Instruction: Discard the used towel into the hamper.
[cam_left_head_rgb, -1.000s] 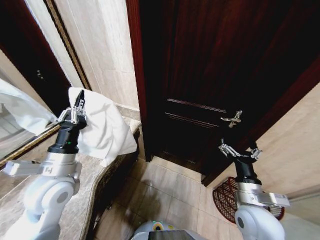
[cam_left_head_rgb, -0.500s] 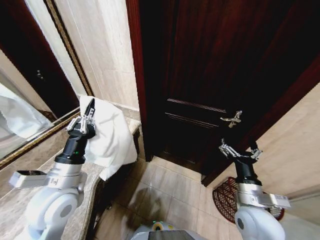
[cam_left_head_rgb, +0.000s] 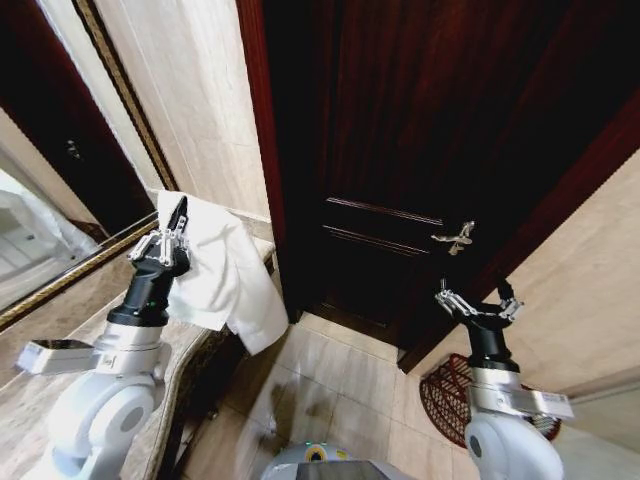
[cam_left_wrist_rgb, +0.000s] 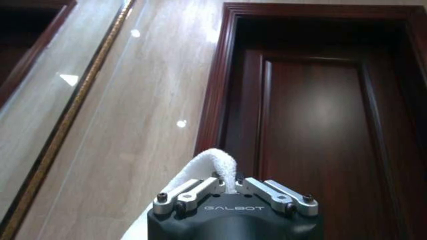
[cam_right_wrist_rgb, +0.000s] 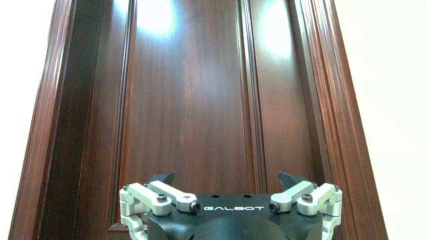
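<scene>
The left gripper (cam_left_head_rgb: 176, 222) is raised above the marble counter (cam_left_head_rgb: 60, 320) on the robot's left, its fingers clamped narrowly on a fold of the white towel (cam_left_head_rgb: 225, 275). The cloth hangs down from the grip and drapes past the counter's edge toward the tiled floor (cam_left_head_rgb: 330, 370). In the left wrist view, a bunched loop of the towel (cam_left_wrist_rgb: 217, 162) pokes up between the closed fingers of that gripper (cam_left_wrist_rgb: 232, 186), with the beige wall and the dark wooden door (cam_left_wrist_rgb: 320, 125) ahead. The right gripper (cam_left_head_rgb: 478, 303) is held upright on the robot's right with its fingers spread wide and holding nothing; it faces the door (cam_right_wrist_rgb: 193, 100). The hamper (cam_left_head_rgb: 445, 390), a reddish-brown open-weave basket, sits on the floor low at the right, partly hidden behind the right arm, near the beige wall and well apart from the towel.
</scene>
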